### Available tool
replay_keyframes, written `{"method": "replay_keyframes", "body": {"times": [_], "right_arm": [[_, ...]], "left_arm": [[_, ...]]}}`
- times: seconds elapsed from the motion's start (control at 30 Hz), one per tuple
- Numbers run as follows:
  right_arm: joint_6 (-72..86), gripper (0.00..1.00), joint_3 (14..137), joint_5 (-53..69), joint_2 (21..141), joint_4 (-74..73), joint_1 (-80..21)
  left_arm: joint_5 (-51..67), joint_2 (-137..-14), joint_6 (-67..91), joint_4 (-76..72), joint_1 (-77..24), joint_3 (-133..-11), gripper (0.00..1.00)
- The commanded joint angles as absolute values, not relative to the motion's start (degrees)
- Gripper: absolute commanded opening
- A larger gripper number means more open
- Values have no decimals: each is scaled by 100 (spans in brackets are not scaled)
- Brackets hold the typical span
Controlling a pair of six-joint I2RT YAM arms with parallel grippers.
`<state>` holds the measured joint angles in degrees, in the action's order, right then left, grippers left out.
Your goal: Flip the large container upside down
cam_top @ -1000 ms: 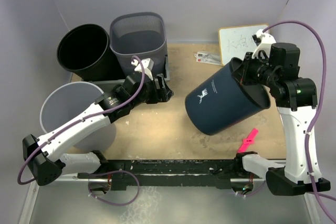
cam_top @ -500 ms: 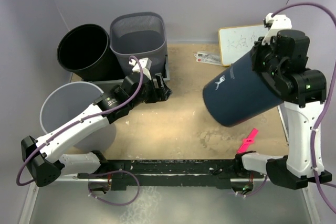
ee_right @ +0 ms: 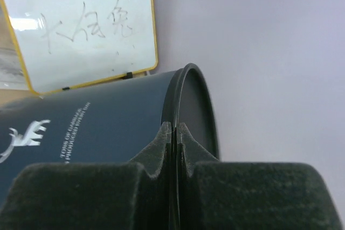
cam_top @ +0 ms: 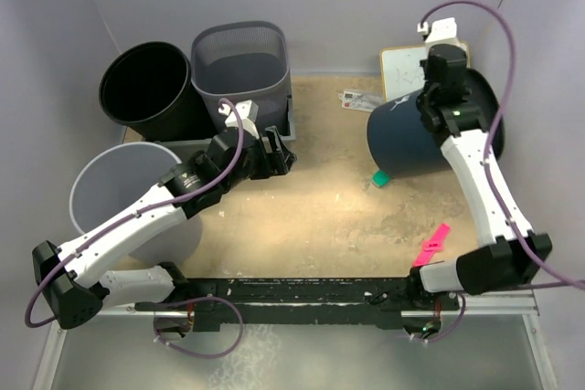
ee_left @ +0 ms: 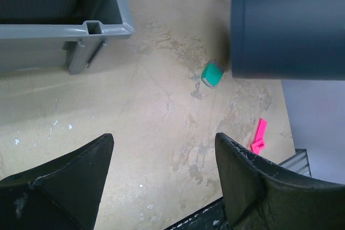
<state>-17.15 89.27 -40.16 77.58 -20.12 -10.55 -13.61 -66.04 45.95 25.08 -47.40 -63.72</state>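
The large container (cam_top: 411,139), a dark navy tub with a white deer logo, is held up in the air over the far right of the table (cam_top: 302,216), just in front of a small whiteboard (cam_top: 407,68). It is leaning rather than standing. Its long axis is running from the closed base, which is pointing towards the middle of the table, up to the open mouth, which is facing the far right corner. The base is not touching the table.

The right gripper (ee_right: 173,133) is reaching down onto the mouth end, and its fingers are pinching the rim between them, one inside and one outside. To finish the turn, the mouth probably needs to swing over and down from that pinched edge.

The left gripper (cam_top: 277,154) is hovering well apart, near the table's centre. Its fingers are spread wide and are holding nothing, and the container's base end lies to its right.

Nothing is showing inside the navy tub. A small green block (cam_top: 380,177) is lying just beside its lower edge, and a pink clip (cam_top: 434,242) is lying nearer the front.

At the far left, a black bin (cam_top: 183,111), a grey mesh bin (cam_top: 247,98) and a pale grey bin (cam_top: 119,180) are all showing no contents.
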Motion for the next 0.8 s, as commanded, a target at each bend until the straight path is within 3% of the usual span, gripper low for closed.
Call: {"method": "replay_keyframes", "body": {"times": [0.0,0.47,0.77], "right_arm": [[-2731,0,8618,-4572,7757,544,-1072],[-2715,0,8348,-4154,7804,306,-1181],[-3055,0,8497,-4082,8102,-9,-2044]], "left_arm": [[-1415,-6441,4728,2113,-4755,-6216,73],[-1222,-6663,4765,1700,-4755,-5874,73],[-753,-7369,4851,1022,-4755,-5942,73]]}}
